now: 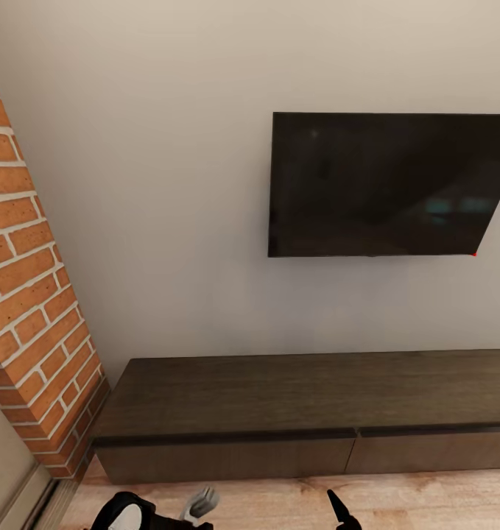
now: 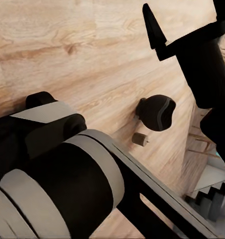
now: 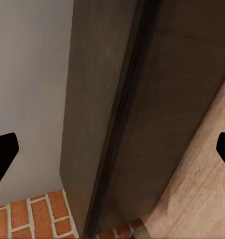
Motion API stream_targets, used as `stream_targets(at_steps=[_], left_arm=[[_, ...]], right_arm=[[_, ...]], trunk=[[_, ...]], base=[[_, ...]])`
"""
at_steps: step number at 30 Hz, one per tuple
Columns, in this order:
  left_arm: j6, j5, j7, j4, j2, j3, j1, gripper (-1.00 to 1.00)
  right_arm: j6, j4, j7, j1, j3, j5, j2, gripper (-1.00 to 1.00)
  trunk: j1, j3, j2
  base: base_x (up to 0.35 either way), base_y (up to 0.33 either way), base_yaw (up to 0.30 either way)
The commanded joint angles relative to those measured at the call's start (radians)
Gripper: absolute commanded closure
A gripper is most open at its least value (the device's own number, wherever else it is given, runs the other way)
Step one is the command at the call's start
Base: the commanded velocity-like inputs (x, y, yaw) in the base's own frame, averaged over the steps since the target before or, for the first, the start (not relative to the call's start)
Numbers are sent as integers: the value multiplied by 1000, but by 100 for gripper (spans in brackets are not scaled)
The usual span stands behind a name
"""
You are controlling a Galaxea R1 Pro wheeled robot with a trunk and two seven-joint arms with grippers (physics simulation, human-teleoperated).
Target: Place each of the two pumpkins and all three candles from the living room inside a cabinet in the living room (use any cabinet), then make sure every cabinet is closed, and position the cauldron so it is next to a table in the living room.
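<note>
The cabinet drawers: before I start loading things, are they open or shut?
Shut. In the head view the cabinet shows both drawer fronts flush, with only a thin seam between them and no pale interior exposed.

arm point(image 2: 67, 184): black housing, grey bands | fingers point(image 2: 153, 27): black, tapered to points

right gripper point(image 3: 112, 154) jaws spread wide, left gripper point(image 2: 189, 30) empty, arms low

Head camera faces the cabinet point(image 1: 301, 412) from above; right wrist views it closer; left wrist faces floor point(image 2: 92, 55)
</note>
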Motion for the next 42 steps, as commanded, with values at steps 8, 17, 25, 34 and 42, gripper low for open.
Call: stream_targets(at_steps=[8, 17, 25, 34, 42], left_arm=[[-1, 52, -12, -47, 42, -58, -12, -100], [-2, 91, -12, -97, 76, -59, -20, -100], [-2, 142, -12, -139, 80, -60, -22, -100], [-3, 264, -12, -203, 124, -59, -45, -100], [-4, 285, -13, -201, 136, -59, -46, -100]], right_arm=[[-53, 11, 20, -2, 1, -35, 6, -100], [-66, 14, 98, -2, 2, -31, 7, -100], [-125, 8, 83, -2, 5, -22, 5, -100], [-189, -43, 119, -6, 1, -37, 11, -100], [-195, -71, 127, -8, 0, -74, 20, -100]], trunk=[[0, -1, -1], [19, -17, -36], [50, -42, -92], [84, -70, -155], [115, -95, -211]], base=[[0, 0, 0], [0, 0, 0], [0, 0, 0], [0, 0, 0], [0, 0, 0]])
